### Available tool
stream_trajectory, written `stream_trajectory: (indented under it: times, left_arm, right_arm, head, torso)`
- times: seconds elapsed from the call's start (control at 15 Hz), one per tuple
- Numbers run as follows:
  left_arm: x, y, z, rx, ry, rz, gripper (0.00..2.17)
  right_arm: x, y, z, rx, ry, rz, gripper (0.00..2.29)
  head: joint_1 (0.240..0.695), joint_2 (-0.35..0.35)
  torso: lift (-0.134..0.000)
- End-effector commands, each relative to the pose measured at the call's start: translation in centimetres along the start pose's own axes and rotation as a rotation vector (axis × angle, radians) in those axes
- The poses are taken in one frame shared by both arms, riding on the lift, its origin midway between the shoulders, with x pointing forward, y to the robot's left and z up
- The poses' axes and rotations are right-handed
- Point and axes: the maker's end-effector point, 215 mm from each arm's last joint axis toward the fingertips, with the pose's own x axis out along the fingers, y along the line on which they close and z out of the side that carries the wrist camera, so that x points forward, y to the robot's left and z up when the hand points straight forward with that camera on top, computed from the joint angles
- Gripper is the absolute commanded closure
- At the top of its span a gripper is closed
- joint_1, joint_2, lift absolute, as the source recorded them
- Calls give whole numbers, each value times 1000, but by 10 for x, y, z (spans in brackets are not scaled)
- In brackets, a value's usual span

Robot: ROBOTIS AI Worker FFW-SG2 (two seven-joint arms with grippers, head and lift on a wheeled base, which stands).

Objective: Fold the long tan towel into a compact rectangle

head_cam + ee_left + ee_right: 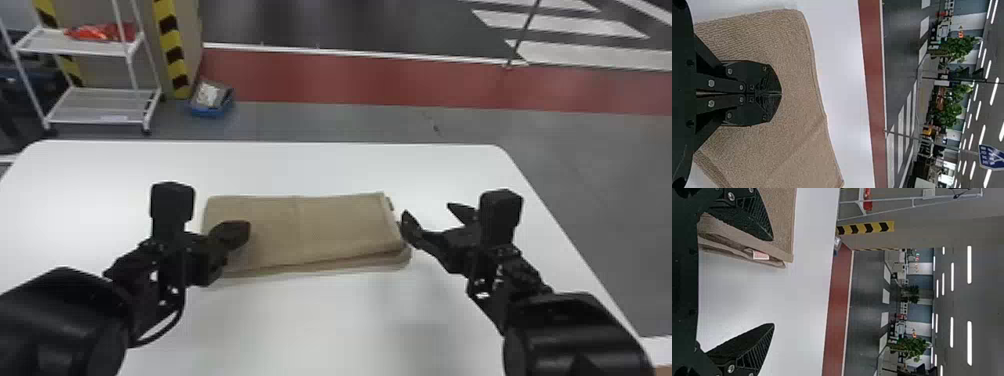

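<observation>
The smooth white desk [310, 320] carries my work. On it, around the middle, lies the long tan towel [320, 227] of ribbed cloth, already layered into a flat rectangle running left to right, which I take to be near its final compact shape. Its lower layers peek out past the top one at the near right corner, so I judge that the edges want squaring.

My left black gripper [781, 94] is over the towel's left end, its jaws clenched together with nothing seen between them; probably I put it there to press or steady the folds. Whether they bear on the cloth, I cannot tell.

My right black gripper [773, 282] is at the right end, jaws spread wide and grasping nothing: one finger by the layered edge, the other out to the right, perhaps to tidy or pinch that side. Touch there is unclear. A small white label [761, 255] with red print pokes from that edge.
</observation>
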Motion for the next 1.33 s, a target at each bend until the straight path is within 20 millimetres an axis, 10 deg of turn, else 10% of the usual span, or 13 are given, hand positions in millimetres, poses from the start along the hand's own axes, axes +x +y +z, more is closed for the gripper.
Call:
stream_trajectory:
  times: [0.0,0.8,1.27]
  left_arm:
    - [6,3,-3,-8,7,5,1916]
    - [16,21,-3,-2,10,32,1916]
    - [18,24,-1,7,8,37,1916]
  right_arm:
    - [20,-2,-4,-8,43,0,127]
    - [64,30,-50,28,231,114,346]
    - [55,53,-58,114,283,225,1274]
  head:
    - [695,-138]
    - [695,-95]
    - [695,-75]
  torso:
    - [-123]
    - [-123]
    - [-123]
